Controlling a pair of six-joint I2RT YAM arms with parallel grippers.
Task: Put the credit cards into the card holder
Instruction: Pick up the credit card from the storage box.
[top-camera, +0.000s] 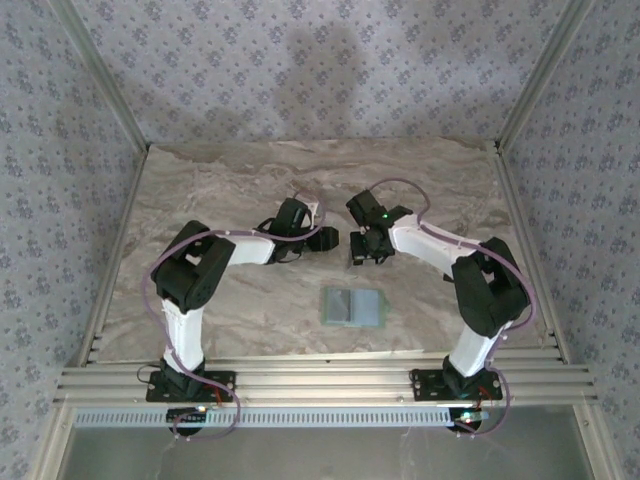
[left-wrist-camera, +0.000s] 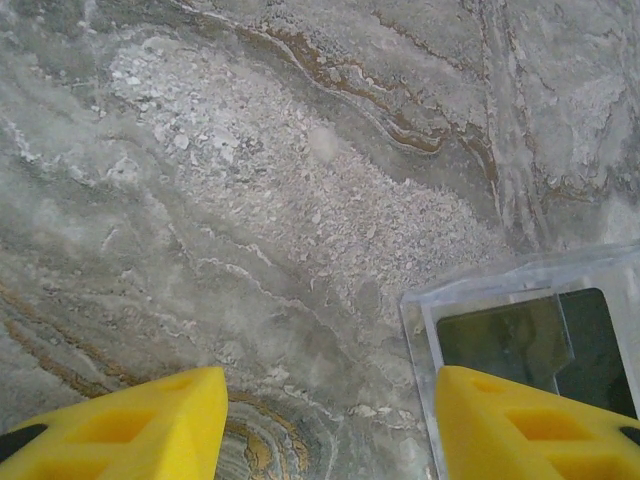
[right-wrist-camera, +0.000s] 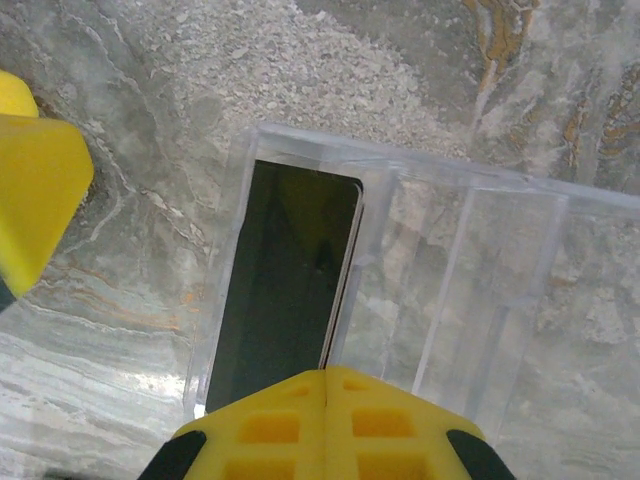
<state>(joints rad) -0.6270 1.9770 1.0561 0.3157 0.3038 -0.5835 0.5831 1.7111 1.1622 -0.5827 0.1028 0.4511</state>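
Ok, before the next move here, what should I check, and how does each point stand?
1. Right gripper shut: ok, fingertips meet.
2. Anything pinched between its fingers: cannot tell.
3. Left gripper open: ok, fingers apart over the table, beside the card holder corner.
4. One dark credit card seated in the card holder: ok, in an end slot.
5. Neighbouring slots free: ok, marble shows through them.
6. Where the next card lies: cannot tell.
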